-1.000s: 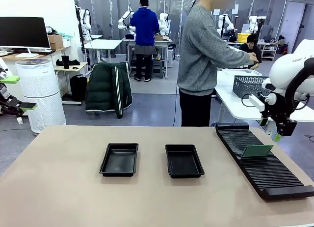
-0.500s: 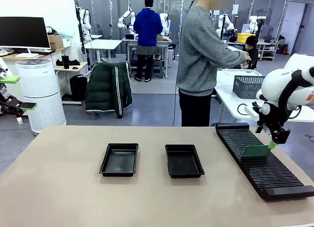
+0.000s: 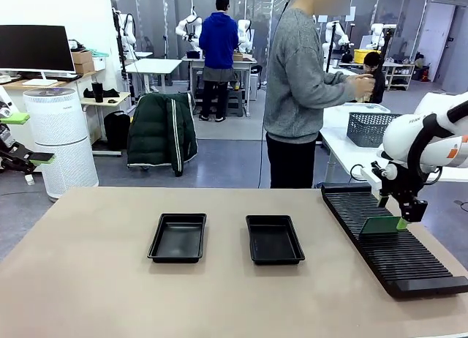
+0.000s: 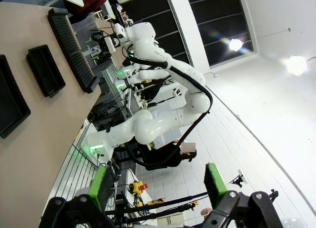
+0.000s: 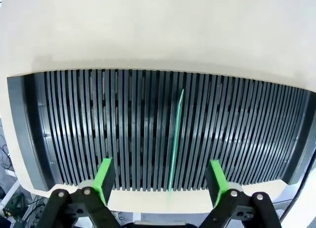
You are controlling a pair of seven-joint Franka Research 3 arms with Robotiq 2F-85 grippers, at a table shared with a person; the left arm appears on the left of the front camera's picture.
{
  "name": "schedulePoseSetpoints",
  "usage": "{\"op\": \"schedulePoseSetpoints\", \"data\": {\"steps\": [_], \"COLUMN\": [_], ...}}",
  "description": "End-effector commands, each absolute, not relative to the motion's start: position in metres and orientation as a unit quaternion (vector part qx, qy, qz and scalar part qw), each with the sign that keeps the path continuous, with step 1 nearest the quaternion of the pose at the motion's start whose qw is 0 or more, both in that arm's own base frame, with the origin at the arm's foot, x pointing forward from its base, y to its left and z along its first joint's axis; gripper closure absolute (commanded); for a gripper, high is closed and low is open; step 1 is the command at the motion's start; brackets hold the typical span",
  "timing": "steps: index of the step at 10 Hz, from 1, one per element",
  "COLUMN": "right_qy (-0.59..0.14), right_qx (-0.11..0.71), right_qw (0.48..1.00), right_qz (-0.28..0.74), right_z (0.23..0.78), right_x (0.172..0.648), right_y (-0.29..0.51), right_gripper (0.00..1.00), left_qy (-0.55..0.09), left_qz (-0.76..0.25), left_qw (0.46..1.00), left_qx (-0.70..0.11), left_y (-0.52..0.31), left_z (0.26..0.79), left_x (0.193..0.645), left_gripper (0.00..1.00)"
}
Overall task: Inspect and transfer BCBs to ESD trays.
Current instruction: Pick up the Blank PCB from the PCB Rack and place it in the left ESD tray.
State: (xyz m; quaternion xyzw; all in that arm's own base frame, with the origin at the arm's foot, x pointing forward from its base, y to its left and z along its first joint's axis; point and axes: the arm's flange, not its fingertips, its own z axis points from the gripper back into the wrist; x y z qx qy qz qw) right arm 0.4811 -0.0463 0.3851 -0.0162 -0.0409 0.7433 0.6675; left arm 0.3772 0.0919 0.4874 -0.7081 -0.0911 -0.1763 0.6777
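One green BCB [image 3: 379, 225] stands upright in a slot of the long black ribbed rack [image 3: 395, 254] at the table's right. My right gripper [image 3: 401, 221] is low at the board's right end. In the right wrist view the BCB [image 5: 175, 139] shows edge-on between the green pads [image 5: 104, 177], which stand wide on either side without touching it, so my right gripper [image 5: 160, 181] is open. Two black ESD trays [image 3: 178, 238] [image 3: 274, 239] lie side by side mid-table with nothing in them. My left gripper [image 3: 28, 138] hangs open off the table's far left; it [image 4: 158, 186] holds nothing.
A person in a grey sweater [image 3: 300, 82] stands beyond the table's far edge, turned toward a white side table with a grey basket [image 3: 371, 126]. The tabletop [image 3: 88, 279] in front of the trays is bare. The left wrist view shows the trays [image 4: 45, 70] and the rack [image 4: 71, 48].
My right arm has come down and in toward the rack, bringing its gripper from above down around the board's right end. The left arm has not moved.
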Motion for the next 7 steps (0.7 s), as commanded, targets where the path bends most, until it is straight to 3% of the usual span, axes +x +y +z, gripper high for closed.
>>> {"op": "schedulePoseSetpoints", "data": {"steps": [1,7], "right_qy": [-0.052,-0.057], "right_qx": [-0.022,-0.03], "right_qw": [0.657,0.665], "right_qz": [0.752,0.744], "right_z": [0.38,0.3708], "right_x": [0.4874,0.4916], "right_y": [-0.0508,-0.0548], "right_gripper": [0.07,0.37], "left_qy": [-0.093,-0.093], "left_qz": [-0.176,-0.176], "left_qw": [0.678,0.678], "left_qx": [-0.708,-0.708], "left_y": [0.0926,0.0926], "left_z": [0.4886,0.4886], "left_x": [0.3766,0.3766], "left_gripper": [0.0,0.0]}}
